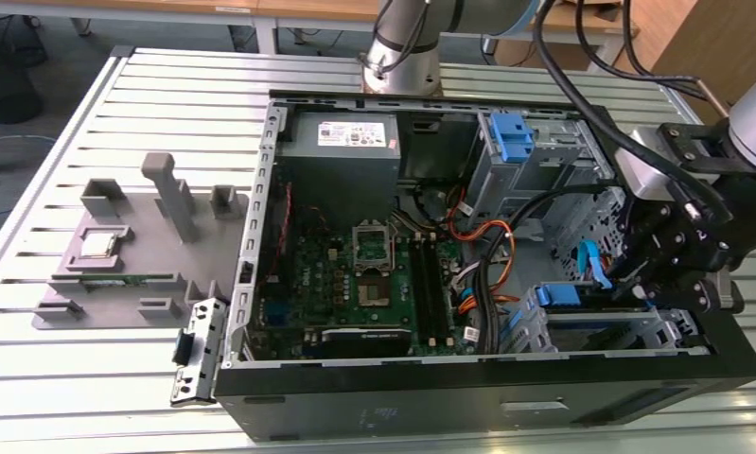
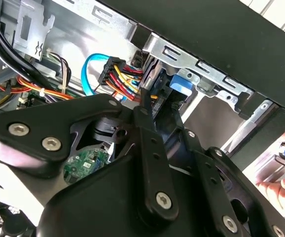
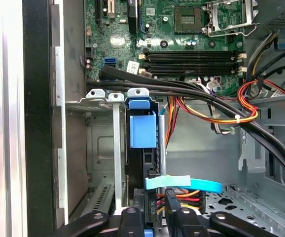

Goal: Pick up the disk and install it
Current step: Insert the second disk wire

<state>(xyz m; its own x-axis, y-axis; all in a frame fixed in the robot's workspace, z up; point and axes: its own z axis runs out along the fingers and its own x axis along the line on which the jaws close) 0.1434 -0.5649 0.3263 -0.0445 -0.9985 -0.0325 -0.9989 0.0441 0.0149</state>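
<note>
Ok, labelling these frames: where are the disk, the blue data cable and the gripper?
disk (image 3: pixel 143 129): first wrist view, blue carrier tab.
blue data cable (image 3: pixel 192 182): first wrist view, flat middle stretch.
gripper (image 3: pixel 155 217): first wrist view, between fingertips.

So the arm is a silver-grey tube with a darker ring at the joint, and its other section on the exterior view's right is pale grey too. A bunch of thick black cables loop across from the top down to the wrist. The gripper is all matte black, chunky and blocky, built from flat linkage bars. In the second wrist view those bars are pinned with shiny silver screws, a couple more sitting on the rounded black plate. There's also a small round green circuit board peeking out between the black parts.
</note>
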